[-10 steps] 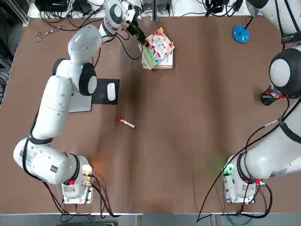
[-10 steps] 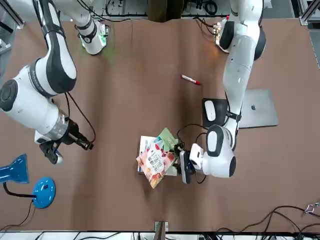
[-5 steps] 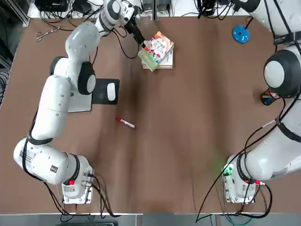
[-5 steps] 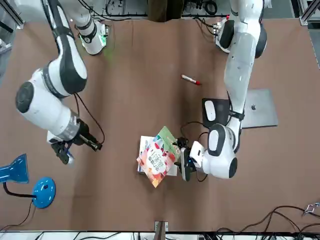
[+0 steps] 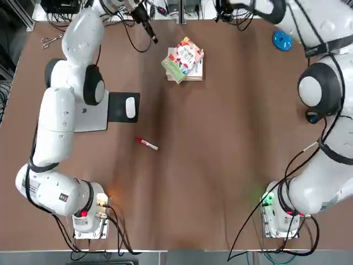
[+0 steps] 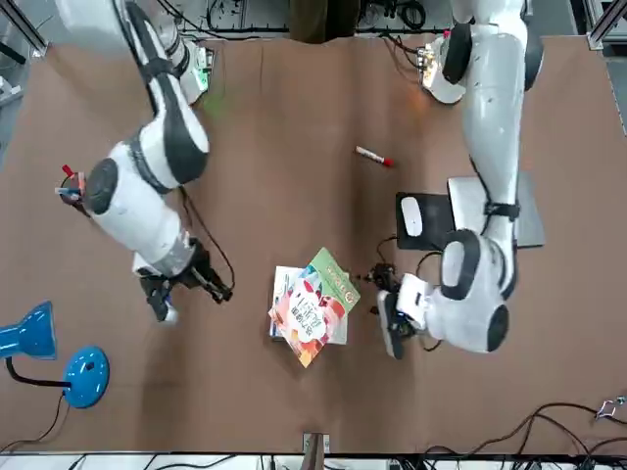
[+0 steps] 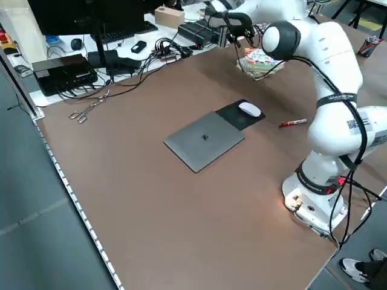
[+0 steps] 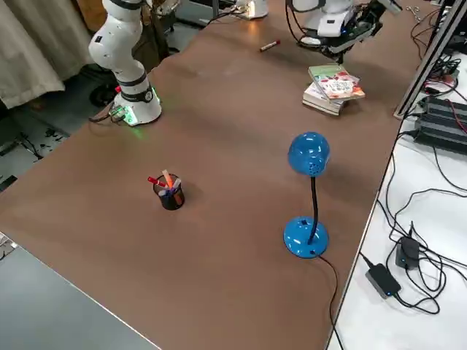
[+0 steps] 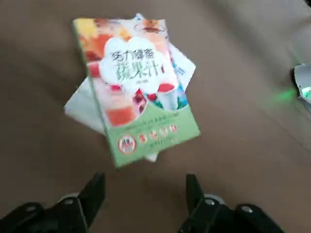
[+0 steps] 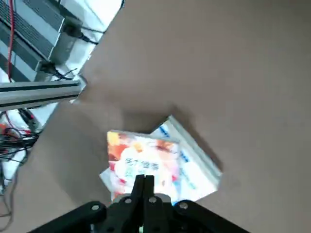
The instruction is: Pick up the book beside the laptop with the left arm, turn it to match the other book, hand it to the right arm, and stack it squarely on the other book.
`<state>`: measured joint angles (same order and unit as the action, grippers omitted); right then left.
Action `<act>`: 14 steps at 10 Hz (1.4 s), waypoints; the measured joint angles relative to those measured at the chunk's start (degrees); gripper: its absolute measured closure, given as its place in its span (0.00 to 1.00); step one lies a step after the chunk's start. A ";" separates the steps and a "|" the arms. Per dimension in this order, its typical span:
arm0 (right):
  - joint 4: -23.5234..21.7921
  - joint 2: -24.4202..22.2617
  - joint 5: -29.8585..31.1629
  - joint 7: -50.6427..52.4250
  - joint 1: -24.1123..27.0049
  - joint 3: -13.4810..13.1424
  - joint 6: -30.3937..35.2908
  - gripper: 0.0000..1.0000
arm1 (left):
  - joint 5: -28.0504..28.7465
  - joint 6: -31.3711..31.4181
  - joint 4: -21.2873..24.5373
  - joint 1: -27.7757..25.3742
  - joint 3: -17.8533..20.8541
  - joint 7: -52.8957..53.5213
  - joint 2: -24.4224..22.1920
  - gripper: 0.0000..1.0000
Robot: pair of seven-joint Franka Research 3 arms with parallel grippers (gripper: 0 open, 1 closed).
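The book (image 5: 185, 57), colourful with a green strip, lies askew on the other book (image 5: 196, 72), whose white corners (image 9: 78, 109) stick out beneath it. My left gripper (image 9: 144, 195) is open and holds nothing. It hangs a short way off the book's green end, beside the stack in the front view (image 6: 390, 328). My right gripper (image 10: 144, 183) is shut and empty, held high over the book (image 10: 140, 161); in the front view it hangs (image 6: 162, 299) at the stack's other side. The laptop (image 7: 204, 140) lies closed, partly hidden by the left arm in the top view.
A black mouse pad with a white mouse (image 5: 126, 106) lies next to the laptop. A red marker (image 5: 148, 144) is mid-table. A blue lamp (image 5: 282, 39) and a pen cup (image 8: 169, 191) stand on the right side. Scissors (image 5: 53, 39) and cables lie near the far edge.
My left gripper has drawn back from the book's edge towards the far left. The book stays on the other book. My right arm has swung closer to the stack.
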<state>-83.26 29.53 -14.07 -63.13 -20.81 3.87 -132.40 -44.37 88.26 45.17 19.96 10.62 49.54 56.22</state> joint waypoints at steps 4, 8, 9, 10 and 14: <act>0.56 9.14 -0.02 -11.13 -8.37 -0.02 -17.89 0.97 | 9.08 -11.60 -0.03 -0.90 6.35 -21.71 -8.85 0.30; 6.16 16.89 -0.02 -12.29 -11.69 -0.04 -21.21 0.97 | 26.57 -16.65 -0.04 -0.55 7.85 -38.96 -15.00 0.29; 7.69 19.28 -0.02 -12.29 -12.67 -0.03 -22.78 0.96 | 30.66 -17.77 -0.01 0.76 7.86 -42.74 -17.05 0.26; 8.74 21.34 -0.02 -12.38 -13.73 -0.04 -24.68 0.96 | 32.46 -18.08 0.04 1.54 7.86 -45.35 -18.68 0.25; 10.07 25.40 -0.02 -12.73 -15.89 -0.07 -29.07 0.94 | 32.74 -17.58 1.06 0.02 8.05 -47.13 -23.68 0.08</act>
<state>-73.19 54.92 -14.09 -75.86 -36.70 3.81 -161.47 -11.63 70.68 46.23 19.98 18.67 2.41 32.55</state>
